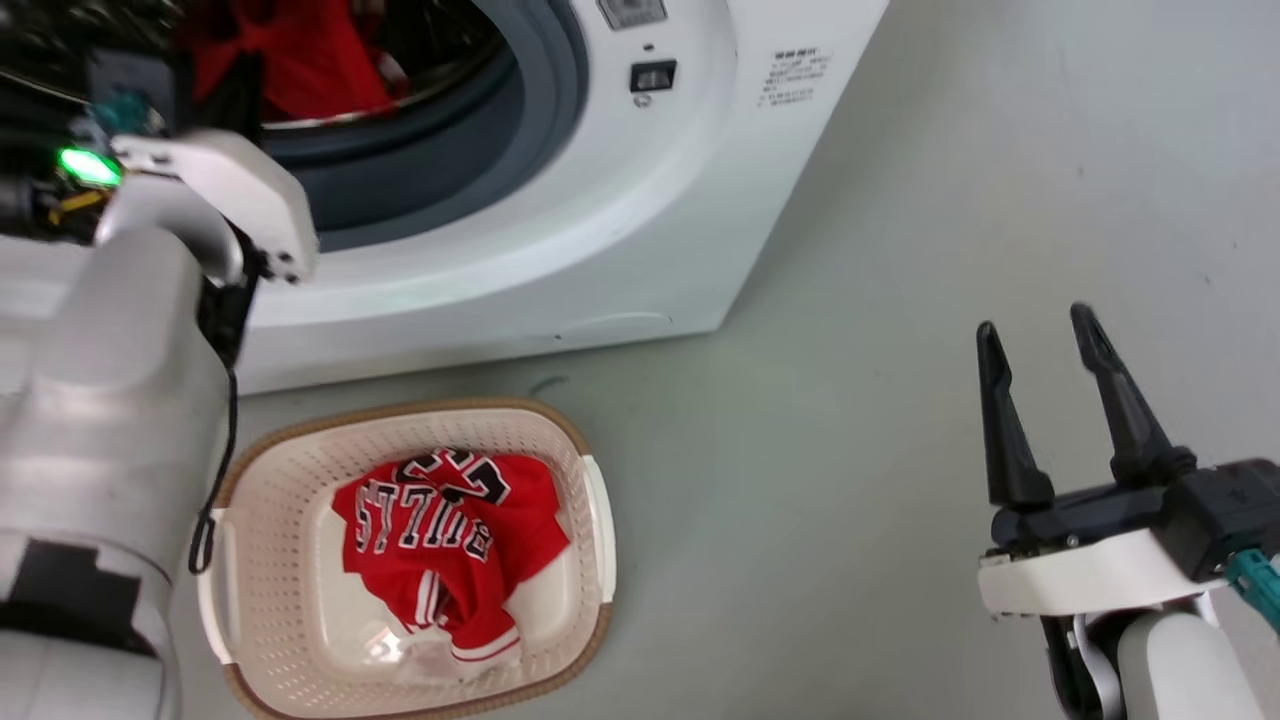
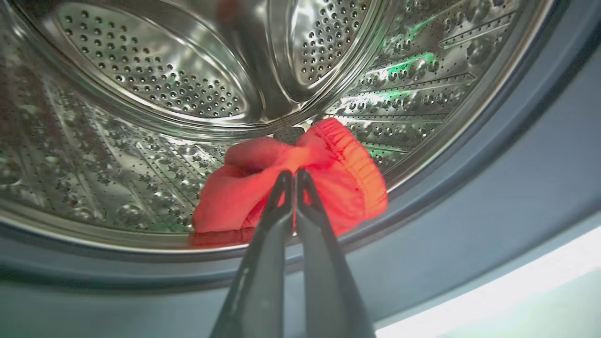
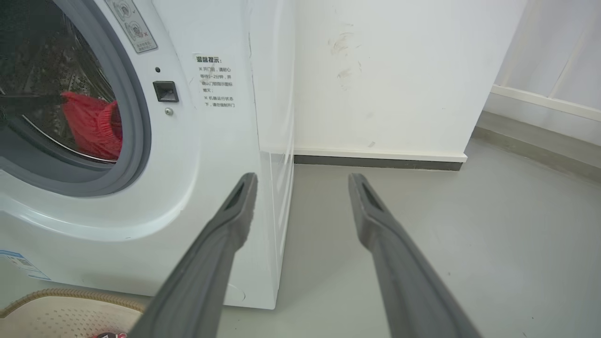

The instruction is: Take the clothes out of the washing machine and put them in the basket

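Red cloth counts two pieces. In the head view one, a jersey (image 1: 450, 550), lies crumpled in the single basket (image 1: 590, 500) on the floor just in front of the washing machine (image 1: 600, 230). Its black-and-white lettering, upside down, seems to read BULLS under a partly folded number. The other, a plain red garment (image 1: 300, 60), sits inside the machine's opening, where the left arm (image 1: 210, 190) reaches. The right pincer (image 1: 1040, 335) hangs empty, spread, well to the right of the machine.

In the left wrist view the left pincer (image 2: 294, 176) is pressed together, pinching the plain garment at the front lip of the steel drum (image 2: 141, 84), just inside the grey rubber ring (image 2: 469, 225).

In the right wrist view the right pincer's fingers stand wide apart beside the machine's front corner. A label (image 3: 216, 82) of Chinese print by the opening is headed 温馨提示; the rest is too fine to read.
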Robot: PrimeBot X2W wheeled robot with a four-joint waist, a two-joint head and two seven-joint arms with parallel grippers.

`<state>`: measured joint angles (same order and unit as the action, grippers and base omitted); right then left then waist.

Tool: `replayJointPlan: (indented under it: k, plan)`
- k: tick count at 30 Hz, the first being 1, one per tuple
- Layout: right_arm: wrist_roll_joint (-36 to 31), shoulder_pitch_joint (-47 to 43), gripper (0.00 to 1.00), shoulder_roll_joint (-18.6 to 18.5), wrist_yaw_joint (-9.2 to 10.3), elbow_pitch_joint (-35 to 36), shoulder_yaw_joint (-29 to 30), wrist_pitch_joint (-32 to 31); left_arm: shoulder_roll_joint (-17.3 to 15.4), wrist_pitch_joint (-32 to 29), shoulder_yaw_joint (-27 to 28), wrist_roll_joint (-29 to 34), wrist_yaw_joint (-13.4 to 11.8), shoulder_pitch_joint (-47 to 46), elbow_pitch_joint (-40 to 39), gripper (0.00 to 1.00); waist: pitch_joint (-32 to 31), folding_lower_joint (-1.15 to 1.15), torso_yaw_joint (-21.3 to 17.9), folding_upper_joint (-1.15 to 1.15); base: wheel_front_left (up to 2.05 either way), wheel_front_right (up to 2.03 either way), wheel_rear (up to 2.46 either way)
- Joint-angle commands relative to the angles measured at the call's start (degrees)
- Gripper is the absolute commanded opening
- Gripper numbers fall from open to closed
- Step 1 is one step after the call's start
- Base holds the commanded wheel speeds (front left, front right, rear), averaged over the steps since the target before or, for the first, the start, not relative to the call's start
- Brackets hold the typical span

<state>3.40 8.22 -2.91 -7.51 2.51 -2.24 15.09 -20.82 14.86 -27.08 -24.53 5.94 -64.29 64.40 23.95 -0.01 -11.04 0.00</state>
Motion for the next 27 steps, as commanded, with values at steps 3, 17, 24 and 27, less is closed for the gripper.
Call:
replayJointPlan:
  k: [3,17,24,27]
  plan:
    - [-0.7,-1.7,1.0,0.0,0.04,-0.5,0.4,0.1,0.1,0.4,1.0,0.4,-2.0,5.1,-7.1,0.0,-4.1,0.01,2.0,0.0,0.0,0.0,0.0]
    - [-2.1,-7.0,1.0,0.0,0.04,-1.5,0.6,0.1,-2.6,0.0,2.5,1.3,-8.3,24.5,-34.2,0.0,-12.6,0.01,4.9,0.0,0.0,0.0,0.0]
    - [-2.3,-8.8,1.0,0.0,0.04,-1.8,0.6,0.1,-5.7,-2.5,3.1,1.5,-12.6,32.8,-49.4,0.0,-15.0,0.01,6.1,0.0,0.0,0.0,0.0]
    - [-2.4,-9.1,1.0,0.0,0.04,-1.8,0.7,0.1,-6.8,-3.5,3.2,1.8,-13.9,35.1,-53.8,0.0,-15.6,0.01,6.4,0.0,0.0,0.0,0.0]
